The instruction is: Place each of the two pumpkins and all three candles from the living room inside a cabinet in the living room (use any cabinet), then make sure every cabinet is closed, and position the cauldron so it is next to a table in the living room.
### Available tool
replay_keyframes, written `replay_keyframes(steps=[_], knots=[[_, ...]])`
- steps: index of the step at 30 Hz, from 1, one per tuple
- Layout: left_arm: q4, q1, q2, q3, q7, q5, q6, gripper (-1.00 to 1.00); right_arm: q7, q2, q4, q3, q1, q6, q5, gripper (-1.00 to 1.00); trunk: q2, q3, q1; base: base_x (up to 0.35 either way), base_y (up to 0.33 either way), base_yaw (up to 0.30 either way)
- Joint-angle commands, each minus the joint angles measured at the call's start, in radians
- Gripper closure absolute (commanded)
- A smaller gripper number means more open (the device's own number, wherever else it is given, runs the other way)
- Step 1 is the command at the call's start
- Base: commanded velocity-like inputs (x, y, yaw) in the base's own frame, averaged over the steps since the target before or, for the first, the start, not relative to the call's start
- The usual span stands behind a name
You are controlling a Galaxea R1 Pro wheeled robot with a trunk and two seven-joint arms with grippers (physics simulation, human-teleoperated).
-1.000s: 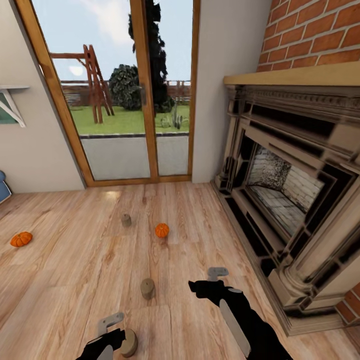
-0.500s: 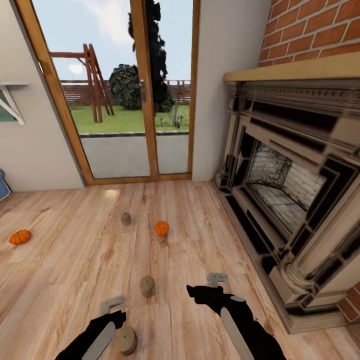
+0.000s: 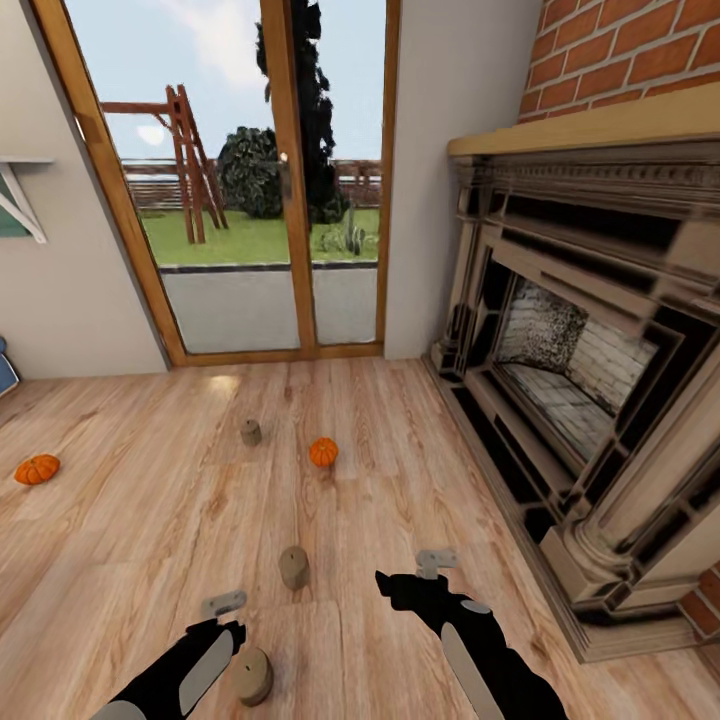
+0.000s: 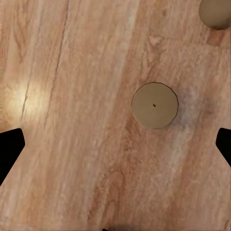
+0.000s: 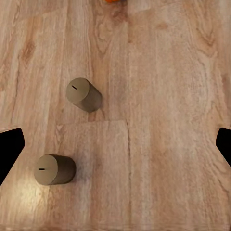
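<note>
Head view: three candles standing on the wooden floor (image 3: pixel 150 520) — nearest candle (image 3: pixel 253 676) just beside the left pincer (image 3: pixel 222 612), middle candle (image 3: pixel 294 567) a little further out between the two arms, far candle (image 3: pixel 251 432) toward the glass door (image 3: pixel 240 190). Two pumpkins on the floor too — one pumpkin (image 3: pixel 323 452) near the far candle, other pumpkin (image 3: pixel 37 469) well apart at the left edge. Right pincer (image 3: pixel 432 568) hanging over bare floor, near the fireplace (image 3: pixel 590 380) side. Both arms black, reaching forward and down. Fireplace ornate, with brick wall (image 3: pixel 640 50) above it. Garden outside visible through the door.

Left wrist view: looking straight down on the nearest candle (image 4: pixel 155 106), round top with a small wick dot, between the black fingertips (image 4: pixel 9 151) at the picture edges. Fingertips wide apart, holding nothing, not touching the candle. Second candle (image 4: pixel 216 13) partly cut at the corner.

Right wrist view: two candles on the floor — one (image 5: pixel 84 95) seen at a slant, one (image 5: pixel 54 169) closer to a black fingertip (image 5: pixel 9 149). Sliver of orange pumpkin (image 5: pixel 114 1) at the edge. Fingertips spread wide, nothing held.
</note>
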Motion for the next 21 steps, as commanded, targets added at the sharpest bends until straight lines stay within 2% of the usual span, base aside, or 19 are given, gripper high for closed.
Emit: replay_keyframes(steps=[1, 5, 8, 14, 21], knots=[[0.011, -0.001, 0.001, -0.009, 0.008, 0.005, -0.011, -1.00, -0.005, 0.000, 0.009, 0.001, 0.000, 0.002, -0.010, -1.00, -0.008, -0.004, 0.004, 0.000, 0.000, 0.000], [0.028, -0.002, -0.008, -0.014, 0.005, 0.002, -0.041, -1.00, -0.007, -0.001, 0.028, 0.001, -0.001, -0.033, -0.008, -1.00, -0.036, -0.017, 0.019, 0.000, 0.000, 0.000], [0.030, -0.035, -0.003, -0.017, -0.019, 0.001, -0.035, -1.00, -0.007, -0.002, 0.058, 0.001, -0.001, -0.066, -0.009, -1.00, -0.057, -0.026, 0.031, 0.000, 0.000, 0.000], [0.028, -0.084, 0.001, -0.016, -0.056, 0.001, -0.031, -1.00, -0.003, -0.005, 0.086, 0.001, 0.000, -0.076, -0.011, -1.00, -0.099, -0.045, 0.054, 0.000, 0.000, 0.000], [0.031, -0.094, 0.000, -0.016, -0.059, 0.000, -0.001, -1.00, 0.001, -0.007, 0.088, 0.001, 0.000, -0.077, -0.011, -1.00, -0.148, -0.067, 0.080, 0.000, 0.000, 0.000]])
